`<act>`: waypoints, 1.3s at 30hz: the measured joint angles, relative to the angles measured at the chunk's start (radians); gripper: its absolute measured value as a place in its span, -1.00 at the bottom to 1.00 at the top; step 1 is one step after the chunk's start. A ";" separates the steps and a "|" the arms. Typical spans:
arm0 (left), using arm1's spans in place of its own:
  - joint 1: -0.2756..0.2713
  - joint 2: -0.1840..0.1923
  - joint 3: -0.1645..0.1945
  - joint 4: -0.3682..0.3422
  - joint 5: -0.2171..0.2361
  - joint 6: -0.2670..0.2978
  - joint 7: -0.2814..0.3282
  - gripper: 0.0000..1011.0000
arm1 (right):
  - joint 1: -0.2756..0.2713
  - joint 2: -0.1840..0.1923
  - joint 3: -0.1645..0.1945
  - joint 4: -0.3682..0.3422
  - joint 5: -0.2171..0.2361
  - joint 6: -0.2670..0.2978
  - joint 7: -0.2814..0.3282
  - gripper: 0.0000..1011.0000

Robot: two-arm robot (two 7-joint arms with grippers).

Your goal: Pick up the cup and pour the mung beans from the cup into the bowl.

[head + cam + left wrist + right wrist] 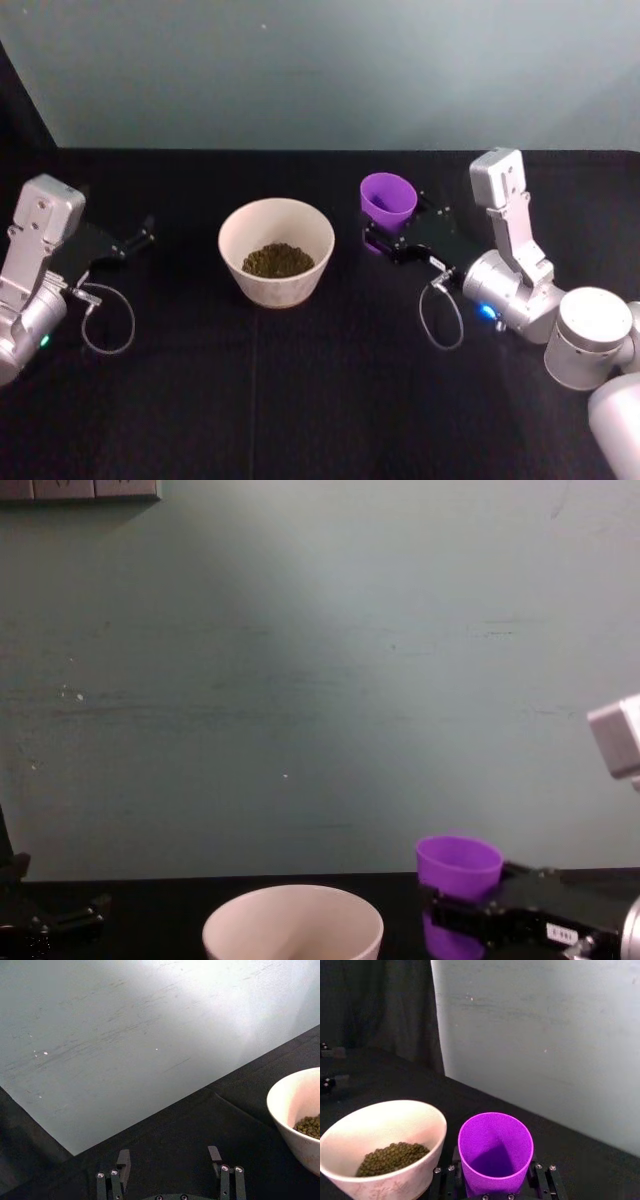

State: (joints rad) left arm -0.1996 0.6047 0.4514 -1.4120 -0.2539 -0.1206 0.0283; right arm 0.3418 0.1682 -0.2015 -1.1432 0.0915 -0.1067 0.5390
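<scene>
R gripper [385, 240] clamps upright cup [388, 198], just right of bowl [276, 250] w/ beans [277, 260]; L gripper [140, 236] released, parked left.

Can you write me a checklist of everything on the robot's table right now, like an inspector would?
Surface: black table, bare around the things.
Bowl: upright, mung beans inside.
Cup: upright, looks empty, beside the bowl.
Clutter: nothing seen.
Right gripper: shut on the cup.
Left gripper: open, holding nothing, left of the bowl.
Cables: a loop by the left wrist, another by the right.
Surroundings: pale wall behind.
</scene>
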 joint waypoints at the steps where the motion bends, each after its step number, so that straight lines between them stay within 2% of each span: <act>1: 0.000 0.000 0.000 0.000 0.000 0.000 0.000 0.98 | 0.002 0.000 0.001 0.010 0.009 -0.001 0.006 0.41; 3: 0.000 0.000 0.000 0.000 0.000 0.000 0.000 0.98 | 0.009 -0.002 0.001 0.036 0.032 -0.004 0.022 0.41; 11: 0.000 0.000 0.000 0.000 0.000 0.000 0.000 0.98 | 0.019 0.003 -0.013 0.084 0.065 -0.027 0.040 0.41; 29: 0.000 0.000 0.000 0.000 0.000 0.000 0.000 0.98 | 0.012 0.028 -0.051 0.092 0.092 -0.065 0.023 0.42; 34: 0.000 0.000 0.000 0.000 0.000 0.000 0.000 0.98 | 0.014 0.032 -0.058 0.096 0.104 -0.083 0.022 0.61; 39: 0.000 0.000 0.000 0.000 0.000 0.000 0.000 0.98 | 0.015 0.036 -0.062 0.097 0.124 -0.106 0.023 0.91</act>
State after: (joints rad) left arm -0.1995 0.6047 0.4514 -1.4120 -0.2539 -0.1206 0.0283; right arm 0.3568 0.2042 -0.2632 -1.0459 0.2154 -0.2127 0.5622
